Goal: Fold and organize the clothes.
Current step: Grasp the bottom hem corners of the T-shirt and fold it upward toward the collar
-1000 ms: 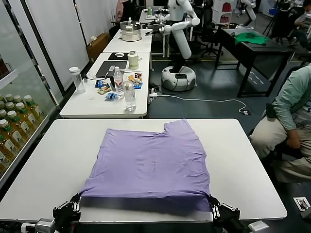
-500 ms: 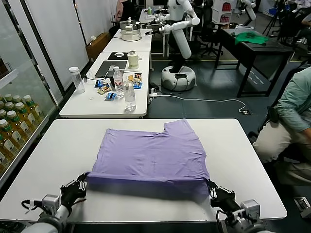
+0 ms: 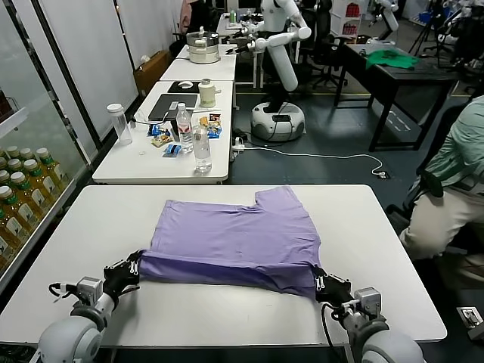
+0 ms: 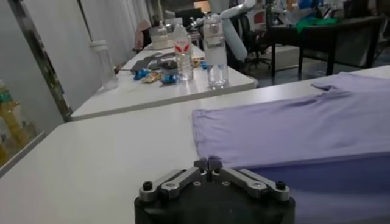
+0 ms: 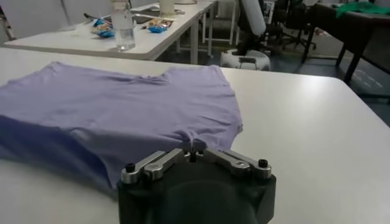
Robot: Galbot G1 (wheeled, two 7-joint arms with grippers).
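White counter (image 3: pixel 393 249): bears the lavender T-shirt (image 3: pixel 234 238), spread flat at centre, near hem raised and carried toward the collar end. Fabric judged thin, soft and light; sags between the two held corners, no stiffness, likely to slide easily on the smooth surface. Best hold judged at the hem corners, as taken now; a single central grip would bunch it. Left gripper (image 3: pixel 134 266) at the near left corner of the hem, fingers pressed together, pinching the cloth edge. Right gripper (image 3: pixel 319 283) at the near right corner, fingers likewise closed on a pinch of fabric, confirmed in the right wrist view (image 5: pixel 194 148). No print or brand readable on the shirt. Bottles on the far table: labels present, wording illegible.
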